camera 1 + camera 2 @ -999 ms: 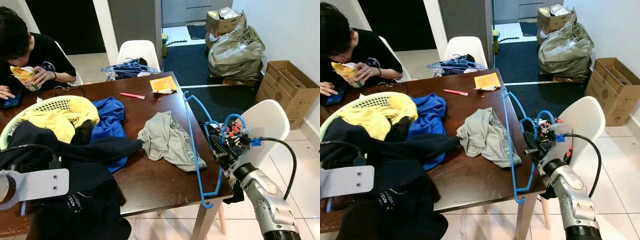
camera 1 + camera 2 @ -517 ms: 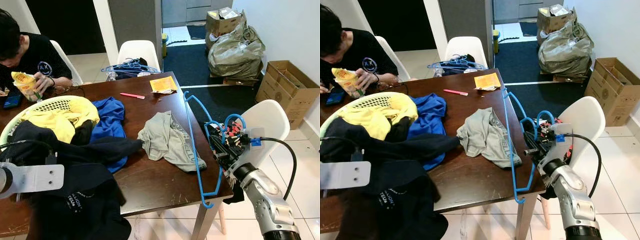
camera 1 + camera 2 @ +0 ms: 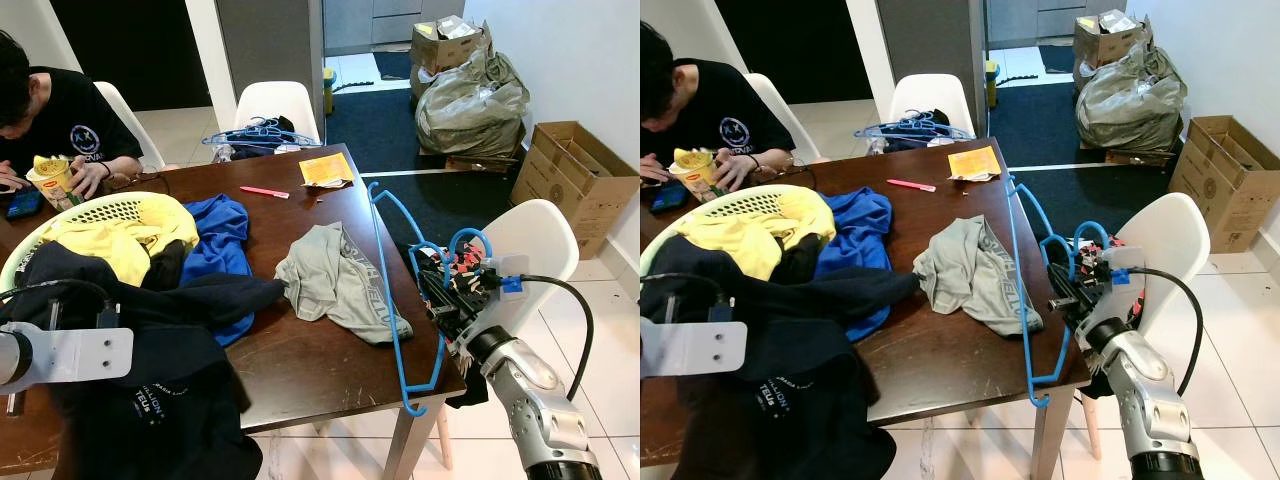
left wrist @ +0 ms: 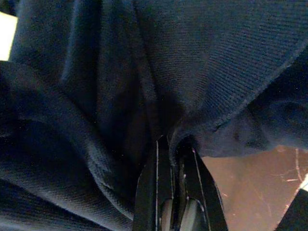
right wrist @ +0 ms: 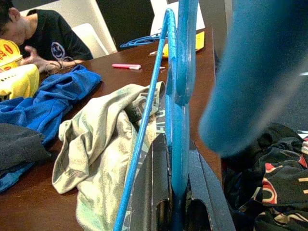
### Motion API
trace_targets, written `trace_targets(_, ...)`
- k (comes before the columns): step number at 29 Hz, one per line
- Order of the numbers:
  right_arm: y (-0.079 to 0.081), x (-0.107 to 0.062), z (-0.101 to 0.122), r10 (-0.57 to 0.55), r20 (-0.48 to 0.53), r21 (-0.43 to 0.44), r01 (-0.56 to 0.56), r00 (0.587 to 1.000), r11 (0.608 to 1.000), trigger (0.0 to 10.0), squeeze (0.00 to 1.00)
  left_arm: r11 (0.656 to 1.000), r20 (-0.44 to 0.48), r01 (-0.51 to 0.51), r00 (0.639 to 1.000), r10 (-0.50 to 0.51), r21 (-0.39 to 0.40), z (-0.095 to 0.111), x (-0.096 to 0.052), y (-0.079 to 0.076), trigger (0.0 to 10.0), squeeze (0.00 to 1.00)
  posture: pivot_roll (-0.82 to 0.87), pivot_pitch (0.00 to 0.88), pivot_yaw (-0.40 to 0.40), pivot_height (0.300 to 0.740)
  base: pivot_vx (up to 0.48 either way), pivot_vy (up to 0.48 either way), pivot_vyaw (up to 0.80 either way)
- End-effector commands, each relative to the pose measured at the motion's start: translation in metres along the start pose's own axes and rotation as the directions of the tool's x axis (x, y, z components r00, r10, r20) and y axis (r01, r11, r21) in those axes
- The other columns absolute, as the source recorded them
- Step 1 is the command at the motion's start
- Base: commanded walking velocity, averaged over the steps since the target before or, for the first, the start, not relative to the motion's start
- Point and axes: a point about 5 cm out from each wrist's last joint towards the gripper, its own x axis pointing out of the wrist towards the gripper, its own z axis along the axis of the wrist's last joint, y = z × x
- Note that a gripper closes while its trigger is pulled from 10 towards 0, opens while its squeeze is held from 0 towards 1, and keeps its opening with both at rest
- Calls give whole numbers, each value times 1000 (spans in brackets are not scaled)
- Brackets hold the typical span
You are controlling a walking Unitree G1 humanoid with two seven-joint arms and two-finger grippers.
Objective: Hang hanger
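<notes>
A blue plastic hanger [image 3: 392, 290] stands on edge over the right side of the brown table [image 3: 300, 355], its hook curling above my right gripper [image 3: 432, 283]. That gripper is shut on the hanger [image 5: 177, 144], beside the table's right edge. A dark navy garment [image 3: 150, 370] lies heaped at the front left of the table. My left gripper [image 4: 174, 149] is shut on a fold of this navy garment [image 4: 120, 86]. A grey shirt [image 3: 335, 280] lies crumpled in the table's middle.
A laundry basket [image 3: 90, 215] with yellow and blue clothes sits at left. A person [image 3: 50, 120] sits at the far left corner, eating. More blue hangers [image 3: 260, 133] lie on the far white chair. Another white chair [image 3: 530, 250] stands right of my arm. Boxes and bags line the right wall.
The person has lowered the cup to the table and leaned left. My left arm has shifted slightly; the right gripper and hanger have stayed put.
</notes>
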Motion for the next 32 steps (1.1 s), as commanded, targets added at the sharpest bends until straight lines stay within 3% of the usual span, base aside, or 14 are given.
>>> trace_targets(1, 0, -3, -11, -13, -47, 1, 13, 999, 1000, 10000, 0, 999, 9, -42, 999, 42, -2, 1, 0, 5, 0, 0, -36, 50, 73, 740, 0, 0, 0)
trace_targets(5, 0, -3, -11, -13, -47, 3, 14, 999, 1000, 10000, 0, 967, 218, -234, 943, 252, -106, 34, -14, 40, 0, 0, -36, 50, 73, 740, 0, 0, 0)
trace_targets(7, 0, -3, -11, -13, -46, 5, 14, 999, 1000, 10000, 0, 914, 379, -359, 832, 406, -192, 61, -33, 66, 0, 0, -37, 52, 72, 740, 0, 0, 0)
trace_targets(9, 0, -3, -11, -13, -46, 5, 14, 999, 1000, 10000, 0, 914, 379, -359, 832, 406, -192, 61, -33, 66, 0, 0, -37, 52, 72, 740, 0, 0, 0)
trace_targets(11, 0, -2, -10, -13, -45, 9, 13, 999, 1000, 10000, 0, 852, 527, -418, 670, 523, -315, 86, -53, 85, 0, 0, -34, 52, 71, 740, 0, 0, 0)
trace_targets(19, 0, -2, -11, -12, -43, 13, 13, 999, 1000, 10000, 0, 816, 628, -383, 522, 577, -432, 102, -69, 95, 0, 0, -34, 49, 72, 740, 0, 0, 0)
trace_targets(20, 0, -2, -11, -13, -42, 16, 13, 999, 1000, 10000, 0, 796, 667, -343, 434, 606, -499, 108, -79, 101, 0, 0, -32, 45, 74, 740, 0, 0, 0)
trace_targets(21, 0, -2, -11, -13, -42, 16, 13, 999, 1000, 10000, 0, 796, 667, -343, 434, 606, -499, 108, -79, 101, 0, 0, -32, 45, 74, 740, 0, 0, 0)
trace_targets(23, 0, -1, -11, -13, -40, 20, 13, 999, 1000, 10000, 0, 758, 713, -231, 259, 652, -610, 118, -99, 109, 0, 0, -32, 43, 76, 740, 0, 0, 0)
trace_targets(25, 0, -1, -11, -13, -40, 20, 13, 999, 1000, 10000, 0, 758, 713, -231, 259, 652, -610, 118, -99, 109, 0, 0, -32, 43, 76, 740, 0, 0, 0)
trace_targets(27, -1, -1, -11, -13, -38, 22, 14, 999, 1000, 10000, 0, 732, 717, -150, 149, 681, -664, 125, -109, 114, 0, 0, -32, 38, 75, 740, 0, 0, 0)
trace_targets(29, -1, -1, -11, -12, -35, 23, 13, 999, 1000, 10000, 0, 705, 703, -67, 53, 709, -706, 131, -115, 116, 824, 0, -34, 35, 76, 740, 0, 0, 0)
trace_targets(31, 0, -1, -11, -10, -32, 27, 11, 999, 1000, 10000, 0, 696, 696, 11, -30, 718, -718, 139, -121, 117, 7216, 0, -34, 33, 75, 740, 0, 0, 0)
trace_targets(32, 0, -1, -11, -10, -32, 27, 11, 999, 1000, 10000, 0, 696, 696, 11, -30, 718, -718, 139, -121, 117, 7216, 0, -34, 33, 75, 740, 0, 0, 0)
